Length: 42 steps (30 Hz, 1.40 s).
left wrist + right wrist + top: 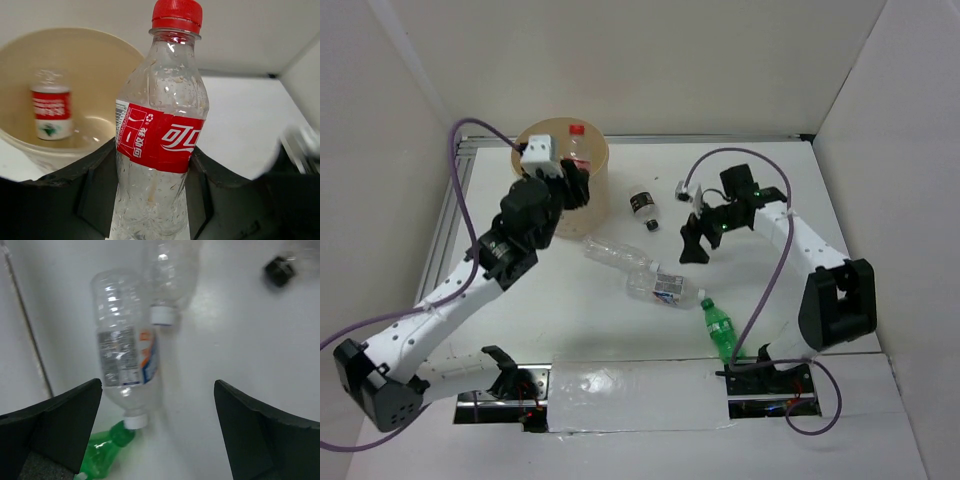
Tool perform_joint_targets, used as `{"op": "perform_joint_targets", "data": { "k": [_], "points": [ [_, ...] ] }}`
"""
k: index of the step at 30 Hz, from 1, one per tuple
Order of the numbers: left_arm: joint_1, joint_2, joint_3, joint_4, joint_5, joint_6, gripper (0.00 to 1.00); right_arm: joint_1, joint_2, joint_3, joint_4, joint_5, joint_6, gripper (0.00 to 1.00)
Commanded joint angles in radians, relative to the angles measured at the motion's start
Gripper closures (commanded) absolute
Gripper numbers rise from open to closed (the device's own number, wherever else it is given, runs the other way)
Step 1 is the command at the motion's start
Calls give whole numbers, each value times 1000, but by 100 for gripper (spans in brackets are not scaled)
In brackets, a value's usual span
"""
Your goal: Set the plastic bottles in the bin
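A white worktop (760, 200) enclosed by white walls. A round tan bin (597, 195) stands at its far left. Near the middle, a dark-labelled bottle (642, 203) sits with a small black cap (651, 225). Closer in, three bottles lie in a rough diagonal line: a plain clear bottle (610, 254), a clear bottle with a white label (665, 288), and a green bottle (720, 328).
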Motion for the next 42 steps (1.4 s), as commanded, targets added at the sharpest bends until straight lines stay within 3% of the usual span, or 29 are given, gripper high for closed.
{"op": "perform_joint_targets", "data": {
  "k": [1, 2, 6, 8, 10, 11, 15, 18, 23, 27, 30, 34, 35, 37, 39, 42],
  "points": [
    [136, 94, 114, 123, 20, -14, 90, 56, -164, -53, -49, -75, -159, 0],
    [202, 116, 134, 123, 39, -31, 87, 65, -173, -53, -74, -90, -159, 0],
    [319, 187, 197, 108, 106, -97, 78, 121, -173, -76, -115, -92, -192, 0],
    [347, 216, 217, 89, 96, -106, 70, 159, -184, -123, -89, -60, -137, 0],
    [394, 262, 217, 66, 107, -106, 55, 180, -184, -163, 8, 3, -16, 0],
    [408, 277, 217, 49, 119, -106, 35, 199, -184, -198, 41, 27, 20, 0],
    [451, 325, 226, 18, 202, -94, 12, 248, -152, -252, 161, 161, 121, 0],
    [451, 300, 226, 18, 225, -70, 2, 275, -130, -275, 240, 248, 163, 0],
    [361, 204, 226, 6, 236, 56, 1, 319, -77, -307, 305, 331, 163, 0],
    [278, 60, 133, -28, 234, 70, 1, 389, -58, -355, 362, 377, 173, 0],
    [219, -100, -11, -52, 311, 58, 2, 433, -37, -381, 382, 408, 164, 7],
    [131, -268, -238, -104, 348, -7, 5, 455, -50, -392, 330, 394, 124, 37],
    [114, -293, -272, -115, 348, -20, 7, 455, -50, -383, 305, 385, 112, 52],
    [60, -359, -335, -124, 363, -72, 9, 440, -93, -326, 190, 330, 54, 65],
    [-3, -400, -425, -140, 354, -118, 11, 371, -124, -271, 106, 248, 11, 75],
    [-84, -448, -522, -149, 296, -227, 12, 260, -206, -124, -73, 148, -99, 81]
  ]
}}
